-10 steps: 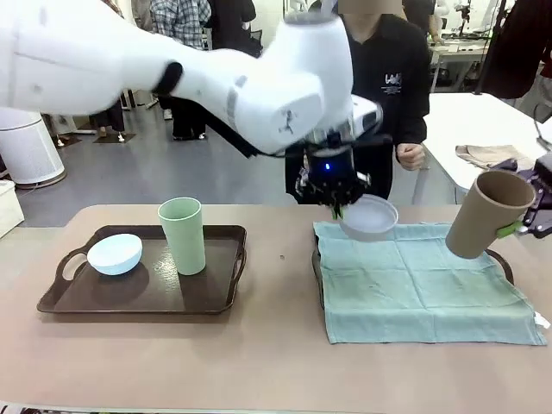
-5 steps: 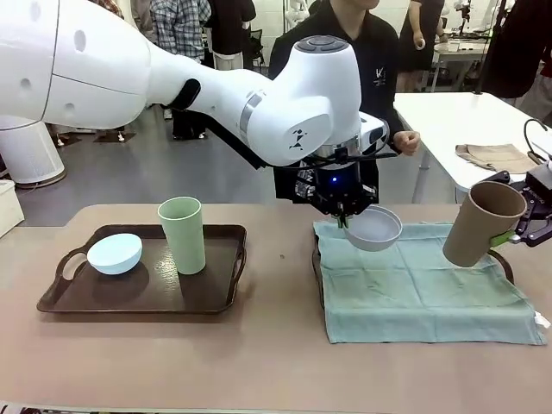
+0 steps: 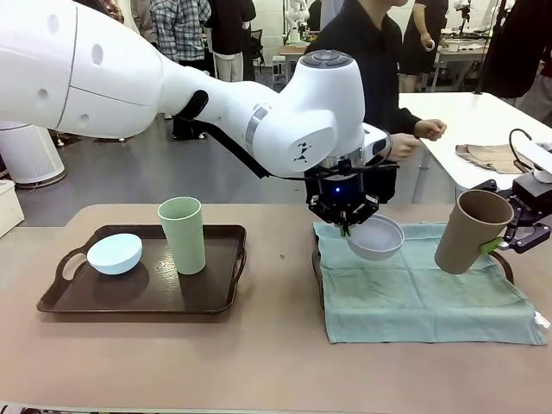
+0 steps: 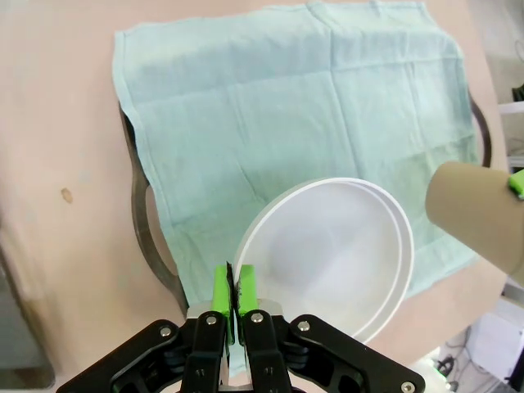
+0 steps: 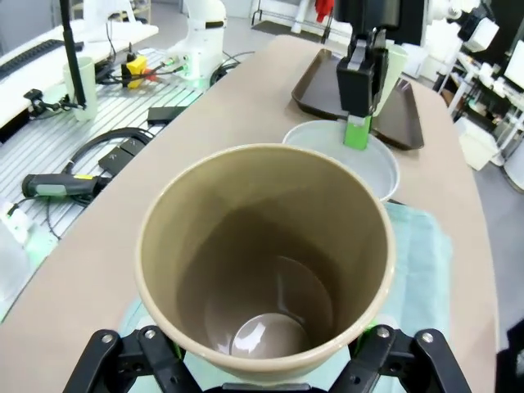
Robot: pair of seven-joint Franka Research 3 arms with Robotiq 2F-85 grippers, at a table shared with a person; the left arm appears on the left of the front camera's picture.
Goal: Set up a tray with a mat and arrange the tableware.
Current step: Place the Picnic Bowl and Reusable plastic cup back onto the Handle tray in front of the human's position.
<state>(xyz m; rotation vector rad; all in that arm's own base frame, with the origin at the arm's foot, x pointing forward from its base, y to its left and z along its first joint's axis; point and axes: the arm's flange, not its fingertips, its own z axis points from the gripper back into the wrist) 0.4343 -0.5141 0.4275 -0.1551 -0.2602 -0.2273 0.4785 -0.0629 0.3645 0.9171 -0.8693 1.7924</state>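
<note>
Hazards, present hold. Left end effector point(image 4: 233, 282): green pads pressed together on the thin rim of the white-grey round bowl point(image 3: 376, 238), which hangs tilted just above the far left part of the pale green cloth mat point(image 3: 414, 293). Right end effector point(image 3: 504, 237): spread wide around the wall of the tall tan-brown handleless cup point(image 3: 466, 231), clasping it; the cup is tilted and airborne over the mat's right side. Risk one: an edge pinch on a smooth bowl gives little purchase, so the bowl may pivot or slip and land on its rim. Risk two: bowl and cup hang near each other, and the left wrist view shows the cup just beside the bowl's edge, so a careless descent by either arm could knock them together. Risk three: the cup, released while leaning, would likely topple. Risk four: the mat hides the dark tray point(image 3: 317, 274) beneath it, and anything set on the covered raised border would sit crooked. Risk five: dragging contact could bunch the cloth. Pale blue round bowl point(image 3: 115, 254) and pale green tall cup point(image 3: 182, 235) stand on the dark brown tray point(image 3: 52, 297) at the left of the table point(image 3: 259, 362), well apart from all this.
</note>
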